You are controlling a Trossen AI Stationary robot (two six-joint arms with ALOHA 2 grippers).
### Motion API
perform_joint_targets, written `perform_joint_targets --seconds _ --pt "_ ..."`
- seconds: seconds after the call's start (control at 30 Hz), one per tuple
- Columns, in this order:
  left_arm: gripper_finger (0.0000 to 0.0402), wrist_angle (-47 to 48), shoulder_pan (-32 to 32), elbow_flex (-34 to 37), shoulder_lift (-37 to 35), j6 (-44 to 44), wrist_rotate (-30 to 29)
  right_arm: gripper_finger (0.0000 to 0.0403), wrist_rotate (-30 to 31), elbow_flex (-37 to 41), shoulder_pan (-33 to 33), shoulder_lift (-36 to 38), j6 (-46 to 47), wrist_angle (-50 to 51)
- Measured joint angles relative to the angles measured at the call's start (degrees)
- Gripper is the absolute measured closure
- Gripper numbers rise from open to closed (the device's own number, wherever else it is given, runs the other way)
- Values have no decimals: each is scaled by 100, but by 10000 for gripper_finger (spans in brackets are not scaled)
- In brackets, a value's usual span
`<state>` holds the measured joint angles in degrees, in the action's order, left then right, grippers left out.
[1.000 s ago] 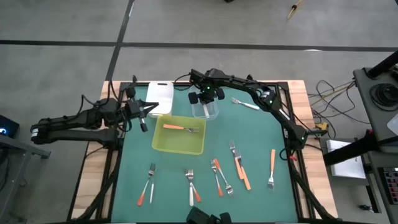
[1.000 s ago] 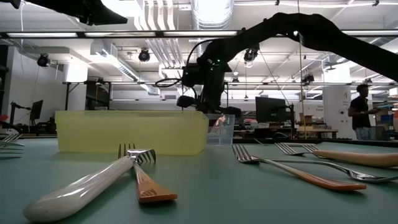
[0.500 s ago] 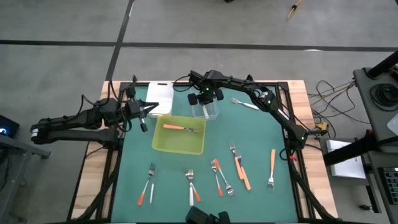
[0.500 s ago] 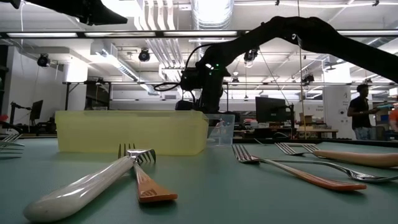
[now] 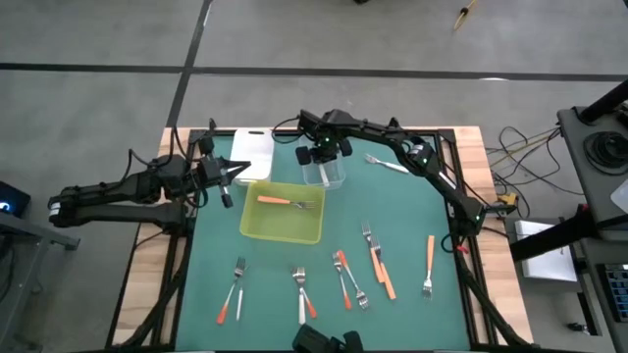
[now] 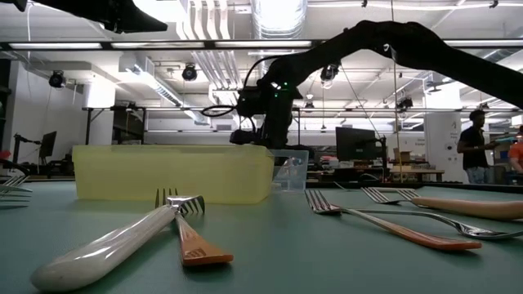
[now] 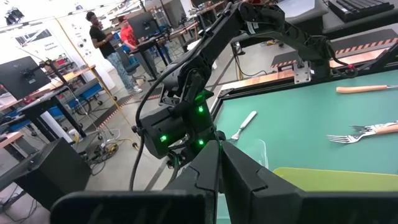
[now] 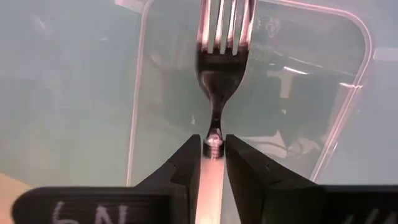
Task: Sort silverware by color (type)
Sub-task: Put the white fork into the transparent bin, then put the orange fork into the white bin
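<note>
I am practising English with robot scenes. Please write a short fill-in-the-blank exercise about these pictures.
1. The right gripper lets go of a fork in the ____ tub.
2. One orange-handled fork lies in the ____ tray.
3. The left gripper waits beside the ____ board.

Missing words: clear; yellow-green; white

forks (image 5: 343, 279) scattered on mat, one (image 8: 225, 37) in tub
</note>
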<state>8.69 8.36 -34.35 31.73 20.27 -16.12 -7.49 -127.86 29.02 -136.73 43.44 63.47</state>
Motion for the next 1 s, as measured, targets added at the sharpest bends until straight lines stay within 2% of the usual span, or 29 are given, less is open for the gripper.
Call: perform_joint_targets --seconds 0.33,0.47,0.67,0.9,1.0 --pt "402 2 0 0 0 -1 1 285 2 -266 10 9 -53 81" --pt "402 -2 0 0 0 -36 2 279 0 -689 11 17 -384 286" --pt "402 -27 -2 0 4 -149 2 278 100 -664 -51 449 -1091 460" --pt "402 -3 -4 -2 29 -591 3 287 1519 -662 -522 1019 -2254 482" --pt "402 123 -4 -2 60 -974 9 294 1736 -656 -794 1224 -2567 432"
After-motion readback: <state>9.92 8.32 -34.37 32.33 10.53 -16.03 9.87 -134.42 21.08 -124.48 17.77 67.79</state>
